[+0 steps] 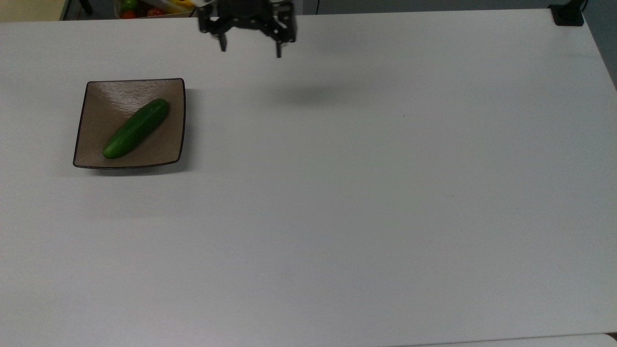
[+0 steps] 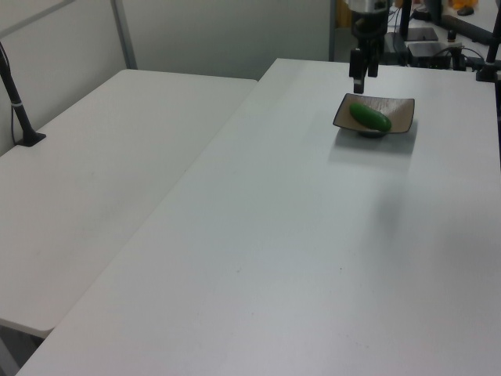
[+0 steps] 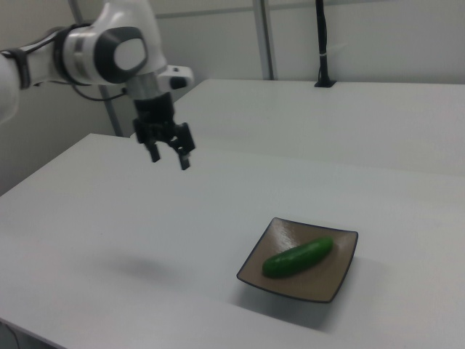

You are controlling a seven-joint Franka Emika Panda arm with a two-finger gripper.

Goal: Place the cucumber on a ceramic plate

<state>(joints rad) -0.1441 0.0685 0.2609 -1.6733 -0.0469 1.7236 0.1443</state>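
Dark green, the cucumber [image 1: 135, 128] lies diagonally on the tan ceramic plate [image 1: 97, 103] at the top view's left of the white desk [image 1: 366, 193], while my jaws hang spread and empty above bare desk, well apart to its right.

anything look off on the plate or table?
Nothing stands out. The cucumber lies whole and diagonal inside the ceramic plate, which sits flat on the table. The gripper hangs open, away from both.

White rounded arm [image 3: 109, 47], grey joint caps, black gripper [image 3: 169, 158], black cable.
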